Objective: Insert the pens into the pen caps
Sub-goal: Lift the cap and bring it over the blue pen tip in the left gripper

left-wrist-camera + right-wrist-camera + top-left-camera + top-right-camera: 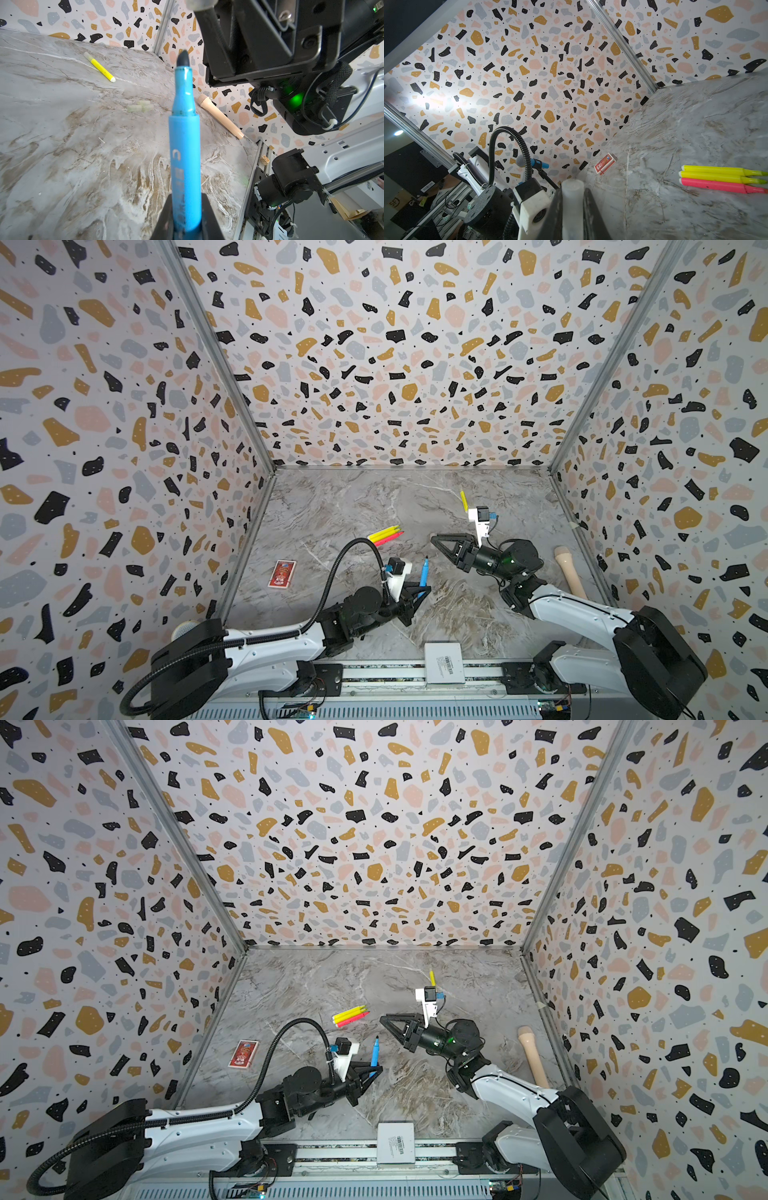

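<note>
My left gripper [422, 592] [186, 200] is shut on the lower end of a blue pen [424, 571] [184, 135], whose dark tip points up and away. A little behind and to the right, my right gripper [434, 538] [572, 188] is shut on a translucent white pen cap [572, 207], aimed to the left. Two yellow pens [383, 533] [716, 172] and a pink-red pen [390, 540] [714, 185] lie side by side at mid-table. Another yellow pen [463, 499] [99, 67] lies farther back. In the left wrist view, three pale greenish pen caps [141, 107] rest on the marble.
A red card box [282, 573] lies near the left wall. A thick beige handle [571, 572] lies along the right wall. A white box [444, 663] sits at the table's front edge. Patterned walls [124, 489] close in three sides.
</note>
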Robot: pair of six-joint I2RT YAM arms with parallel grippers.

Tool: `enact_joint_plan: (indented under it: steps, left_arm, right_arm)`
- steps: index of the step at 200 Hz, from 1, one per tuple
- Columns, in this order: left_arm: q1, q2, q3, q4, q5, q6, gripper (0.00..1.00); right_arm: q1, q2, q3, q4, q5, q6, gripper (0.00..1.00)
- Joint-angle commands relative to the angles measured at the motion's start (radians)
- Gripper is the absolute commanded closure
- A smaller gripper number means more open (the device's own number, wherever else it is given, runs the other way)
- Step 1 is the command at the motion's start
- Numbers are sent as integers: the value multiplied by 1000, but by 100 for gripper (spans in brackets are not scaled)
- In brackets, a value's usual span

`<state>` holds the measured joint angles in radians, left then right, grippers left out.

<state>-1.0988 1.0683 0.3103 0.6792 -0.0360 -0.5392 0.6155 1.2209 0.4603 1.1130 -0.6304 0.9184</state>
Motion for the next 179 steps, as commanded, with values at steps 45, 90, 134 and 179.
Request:
enact_joint_plan:
  steps: [45,90,134,179]
  left_arm:
    - [-11,-15,31,47,-17,3,100]
    - [-11,-28,37,37,-21,7,100]
    - [-11,-45,44,8,-31,18,100]
    - [-12,-60,54,-3,-44,21,100]
  right_arm:
    - [30,21,32,49,9,1,87]
    - [47,33,29,47,10,-2,87]
    - [66,31,20,48,14,-4,87]
    - [106,22,-14,48,46,-19,87]
